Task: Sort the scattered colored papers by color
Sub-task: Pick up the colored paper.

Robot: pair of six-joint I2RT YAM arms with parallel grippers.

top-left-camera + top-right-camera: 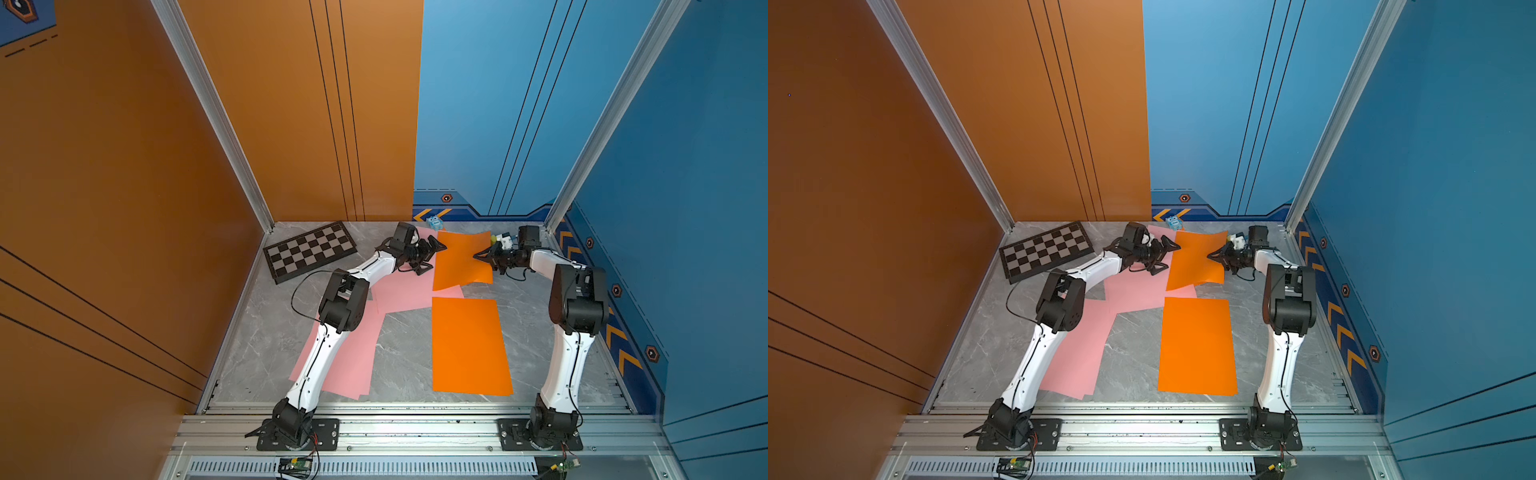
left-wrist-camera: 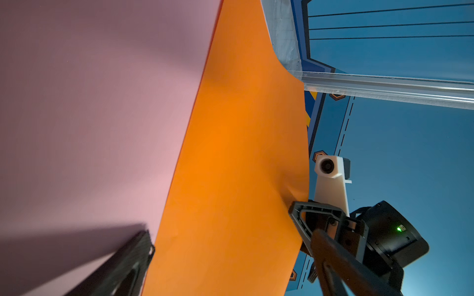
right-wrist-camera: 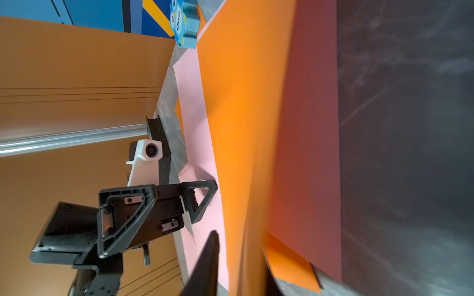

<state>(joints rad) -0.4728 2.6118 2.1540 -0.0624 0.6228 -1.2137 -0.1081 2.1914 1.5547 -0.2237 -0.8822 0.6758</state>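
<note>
Top views both catch the right gripper point(image 1: 477, 255) with its jaws pinched together on the right-hand edge of the far orange sheet point(image 1: 459, 262). The left wrist view backs it up, with a small pucker in the paper right where the black finger point(image 2: 294, 211) bites. That sheet is not lying flat: its far edge curls upward, and from the right wrist view it stands raised with dark shadow beneath it. Across the same sheet, the left gripper point(image 1: 433, 257) has its jaws spread wide and holds nothing, its tips at the sheet's left edge. In the left wrist view the orange paper runs between its two fingers, though I cannot tell whether either one touches it. Moving outward, the back pink sheet point(image 1: 409, 293) lies partly under the far orange sheet and passes beneath the left forearm. The front pink paper point(image 1: 349, 365) sits nearer the arm bases on the left side, overlapped at its top by the back pink sheet. On the right side the near orange sheet point(image 1: 469, 349) lies flat on the grey marble table point(image 1: 407, 345), just in front of the lifted one. A checkered board point(image 1: 309, 251) rests at the back left corner, well apart from the orange sheets. A small blue toy point(image 1: 434, 223) stands against the back wall, just behind the papers.
</note>
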